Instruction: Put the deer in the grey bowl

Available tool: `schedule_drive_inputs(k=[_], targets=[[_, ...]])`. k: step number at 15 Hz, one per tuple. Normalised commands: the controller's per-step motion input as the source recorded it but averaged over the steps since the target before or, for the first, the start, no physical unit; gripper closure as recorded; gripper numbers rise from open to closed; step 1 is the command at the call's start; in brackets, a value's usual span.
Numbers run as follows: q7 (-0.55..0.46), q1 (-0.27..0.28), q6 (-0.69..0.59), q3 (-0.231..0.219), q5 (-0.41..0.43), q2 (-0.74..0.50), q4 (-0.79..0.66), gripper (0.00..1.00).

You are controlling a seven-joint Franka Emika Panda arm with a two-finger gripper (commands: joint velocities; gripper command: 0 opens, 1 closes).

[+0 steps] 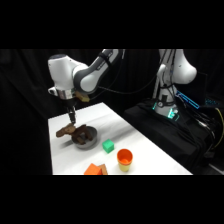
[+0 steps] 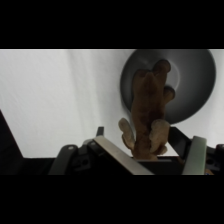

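Deer (image 2: 147, 112): it rests in the grey bowl, gripper (image 2: 150, 150) open, fingers clear of its near end, long axis pointing out over the rim. Grey bowl sits near the table (image 1: 120, 130) left edge. Green block (image 1: 108, 146), orange and yellow cup (image 1: 124, 160), orange block (image 1: 95, 170) toward the front edge; far end bare.

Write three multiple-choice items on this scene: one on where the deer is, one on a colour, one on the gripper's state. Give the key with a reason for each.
1. Where is the deer?
A. Resting in the grey bowl, partly over its rim
B. Beside the orange cup
C. On the green block

2. What colour is the block nearest the bowl?
A. Blue
B. Green
C. White

3. What is the gripper doing?
A. Open, holding nothing
B. Shut on the deer
C. Shut on the cup

Key: A, the wrist view shows the deer overlapping the bowl's edge; B, the side view shows a green cube; A, the fingers stand apart, clear of the deer.
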Motion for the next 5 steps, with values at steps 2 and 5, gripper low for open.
schedule_drive_inputs(k=[2,5], targets=[[-0.13,0.004,-0.37,0.008,0.070,-0.52,-0.26,0.00],[-0.14,-0.007,-0.32,0.024,0.108,-0.46,-0.26,0.00]])
